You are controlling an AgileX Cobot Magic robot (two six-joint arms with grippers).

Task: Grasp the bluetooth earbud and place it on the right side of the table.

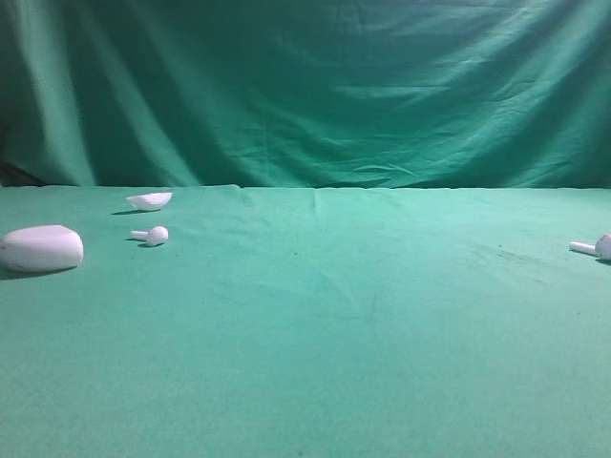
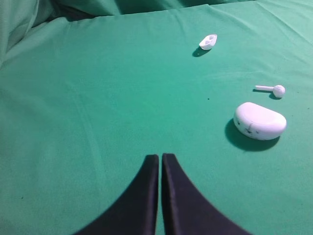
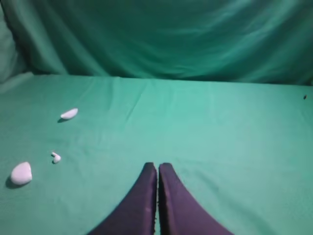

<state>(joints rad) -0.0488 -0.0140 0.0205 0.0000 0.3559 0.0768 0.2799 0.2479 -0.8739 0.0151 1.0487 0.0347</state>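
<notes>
On the exterior high view we see no arm at all, only the green worktop [image 1: 315,324]. At its far left, about nine o'clock, lies the big white oval case [image 1: 41,248]; just beyond it, toward ten o'clock, rests one bluetooth earbud [image 1: 153,235], with the shallow white shell [image 1: 150,199] a little farther back. At the far right edge, near three o'clock, a second earbud [image 1: 594,247] lies on the cloth, partly cut off by the frame.

In the left wrist view we find the left gripper [image 2: 160,157] raised above bare cloth, pointing forward, its dark jaws pressed together and holding nothing; the case sits off at two o'clock from it.

The right gripper [image 3: 157,166] hovers likewise over the worktop, jaws pressed together and empty, the white things well apart at its nine o'clock.
</notes>
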